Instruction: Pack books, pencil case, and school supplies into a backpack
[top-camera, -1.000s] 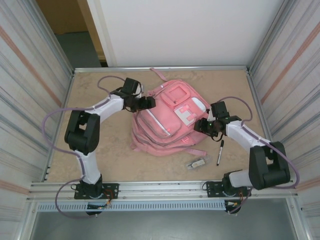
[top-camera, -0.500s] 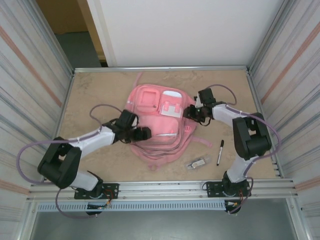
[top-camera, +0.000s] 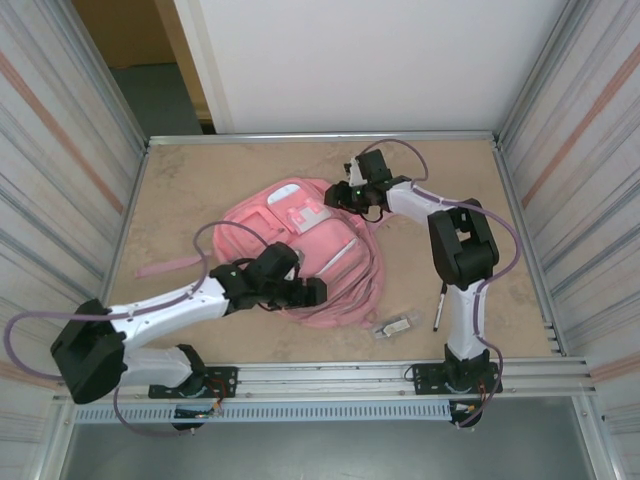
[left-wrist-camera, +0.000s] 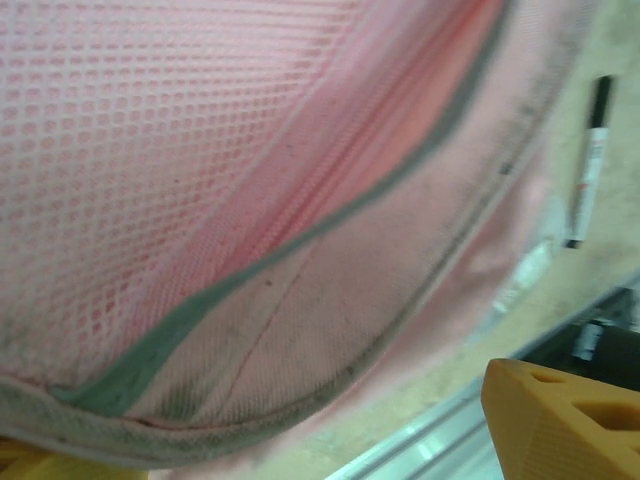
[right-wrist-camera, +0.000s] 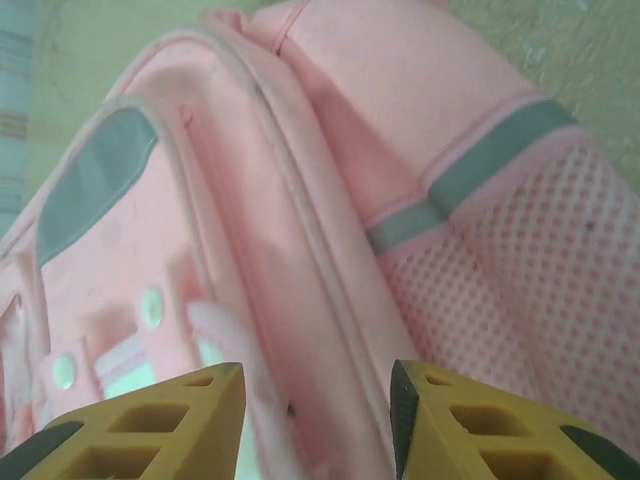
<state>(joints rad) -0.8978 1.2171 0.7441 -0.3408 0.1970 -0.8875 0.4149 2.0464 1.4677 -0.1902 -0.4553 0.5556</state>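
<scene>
The pink backpack (top-camera: 300, 245) lies flat in the middle of the table. My right gripper (top-camera: 335, 193) is at its far right edge, part open over a raised ridge of pink fabric (right-wrist-camera: 320, 330) that sits between the yellow fingers (right-wrist-camera: 150, 425). My left gripper (top-camera: 318, 292) stands wide open at the bag's near edge, with the rounded corner (left-wrist-camera: 300, 330) between its spread fingers (left-wrist-camera: 560, 420). The black pen (top-camera: 438, 305) (left-wrist-camera: 590, 150) and the small clear-and-grey item (top-camera: 393, 326) lie on the table near the right arm's base. Books and pencil case are out of view.
A loose pink strap (top-camera: 165, 268) trails left from the bag across the table. The metal rail (top-camera: 320, 375) runs along the near edge, close behind the left gripper. Corrugated walls close in both sides.
The backpack has swung round and shifted left. My right gripper went with it toward the far middle, and my left gripper came down from the bag's far left side to its near edge.
</scene>
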